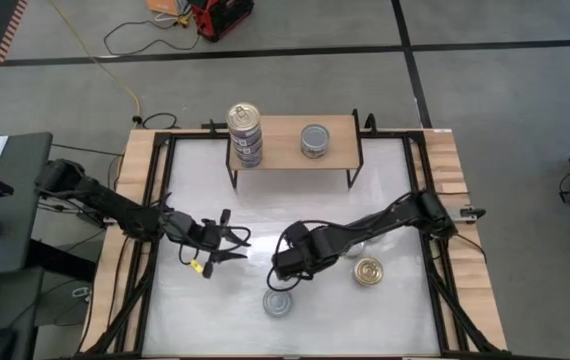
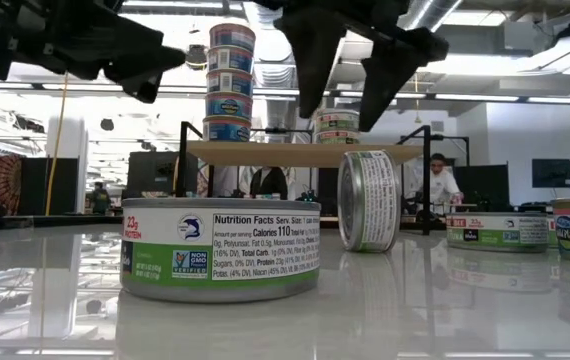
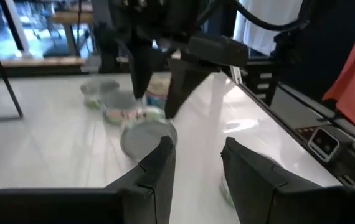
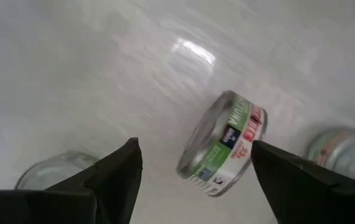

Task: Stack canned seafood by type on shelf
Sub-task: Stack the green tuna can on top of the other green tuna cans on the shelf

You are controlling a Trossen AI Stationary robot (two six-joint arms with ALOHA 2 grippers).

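**Stacking the fish cans: some up, some still down**

Looking down from above, we see our little light-wood shelf on thin black legs (image 1: 285,140) at the far edge of the big white table (image 1: 195,310). One tall stack of small round cans with blue-grey labels (image 1: 245,135) stands on the shelf's left part. A shorter silver-topped pile (image 1: 315,141) sits near the middle. So part of our job looks done.

More cans wait on the table. A gold-topped can (image 1: 369,271) lies flat near our right arm. A silver-topped can (image 1: 279,303) lies flat close to the front edge. Another can with a green and white label (image 4: 224,144) stands on its rim like a wheel, and it could roll away. The level view shows at least one more tin (image 2: 495,229) off to the side. We cannot count them all.

Our right gripper (image 1: 287,266) hangs over the middle of the table, above the can on its rim. Its fingers are spread wide and hold nothing. Our left gripper (image 1: 227,243) waits just beside it, near the left side. Its fingers (image 3: 159,165) are partly apart and hold nothing too.

We think the next job is to grab the tipped can. Our two grippers are close together, so we must not bump them. The shelf still has bare room on its right part. The way from the cans to the shelf looks open.
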